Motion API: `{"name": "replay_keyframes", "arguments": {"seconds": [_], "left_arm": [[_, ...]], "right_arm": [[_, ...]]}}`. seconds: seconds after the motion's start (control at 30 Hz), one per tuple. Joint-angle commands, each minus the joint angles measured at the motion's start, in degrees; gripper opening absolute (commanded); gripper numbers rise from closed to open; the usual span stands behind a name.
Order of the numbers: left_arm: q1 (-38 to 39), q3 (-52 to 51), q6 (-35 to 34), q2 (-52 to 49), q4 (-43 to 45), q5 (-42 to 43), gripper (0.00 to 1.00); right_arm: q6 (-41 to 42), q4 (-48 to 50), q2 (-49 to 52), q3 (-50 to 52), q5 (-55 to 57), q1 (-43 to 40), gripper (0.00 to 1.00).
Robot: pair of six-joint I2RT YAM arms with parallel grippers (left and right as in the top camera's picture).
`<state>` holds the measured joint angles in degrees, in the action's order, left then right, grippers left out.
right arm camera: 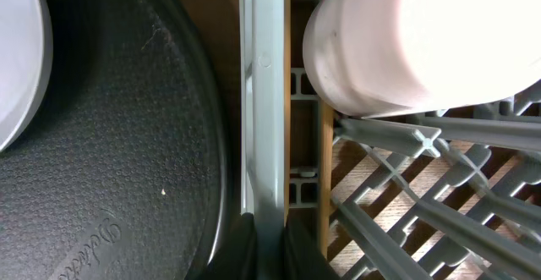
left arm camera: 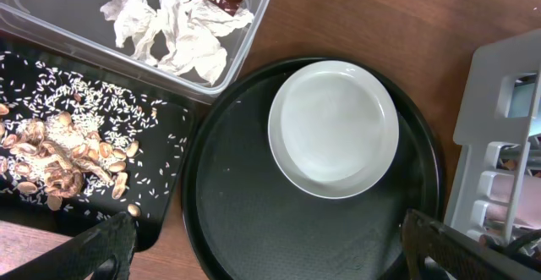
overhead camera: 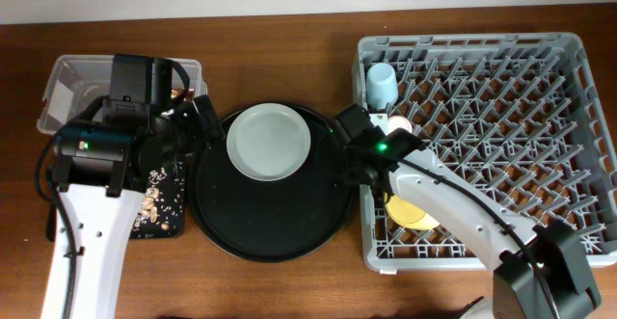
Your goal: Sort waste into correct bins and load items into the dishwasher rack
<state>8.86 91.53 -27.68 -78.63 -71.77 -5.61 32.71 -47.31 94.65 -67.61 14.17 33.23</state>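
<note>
Where right claw [right arm camera: 269,248] sits, rack wall [right arm camera: 264,102] parts tray [right arm camera: 127,187] from pink cup [right arm camera: 397,43].

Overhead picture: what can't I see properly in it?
Pink cup: mostly under the right arm.
Yellow bowl: partly under the same arm.
Clear tub and black tray: the left arm covers much of what's inside.
Chopsticks: not visible overhead, but visible in the right wrist view.
</note>
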Motion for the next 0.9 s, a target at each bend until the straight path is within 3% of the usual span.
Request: {"name": "replay_keyframes", "arguments": {"seconds": [0.0, 0.03, 0.1, 0.13, 0.17, 0.2, 0.3, 0.43, 0.6, 0.87], "left_arm": [[-0.04, 0.68, 0.33, 0.48, 0.07, -0.24, 0.99], [-0.04, 0.66, 0.33, 0.48, 0.07, -0.24, 0.99], [-0.04, 0.68, 0.33, 0.48, 0.07, -0.24, 0.99], [-0.04, 0.68, 0.33, 0.48, 0.07, -0.24, 0.99], [-0.04, 0.68, 0.31, 0.48, 0.07, -0.24, 0.99], [-0.04, 0.66, 0.33, 0.48, 0.07, -0.24, 0.99], [-0.04, 0.66, 0.31, 0.48, 0.07, -0.24, 0.99], [-0.04, 0.68, 0.33, 0.48, 0.07, -0.24, 0.99], [-0.04, 0.68, 0.31, 0.48, 0.07, -0.24, 0.99], [-0.04, 0.68, 0.31, 0.48, 0.07, -0.24, 0.99]], "right_arm": [[-1.64, -3.15, -1.05, -3.67, -6.64, 0.72, 0.29], [-2.97, -7.06, -2.21, -8.37, -5.55, 0.61, 0.39], [-4.96, -16.37, -4.44, -18.73, -4.13, -1.11, 0.49], [-8.41, -23.15, -6.40, -25.62, -6.91, -3.65, 0.61], [-12.04, -28.09, -10.01, -28.13, -11.63, -8.33, 0.83], [-17.00, -32.02, -12.85, -28.09, -17.49, -13.60, 0.89], [-26.69, -39.19, -14.58, -27.80, -29.27, -22.49, 0.91], [-29.33, -39.82, -14.58, -18.71, -30.51, -29.27, 0.98], [-29.31, -29.38, -14.58, -1.09, -31.74, -30.01, 0.94], [-29.49, -26.99, -14.58, 0.15, -31.54, -29.99, 0.95]]}}
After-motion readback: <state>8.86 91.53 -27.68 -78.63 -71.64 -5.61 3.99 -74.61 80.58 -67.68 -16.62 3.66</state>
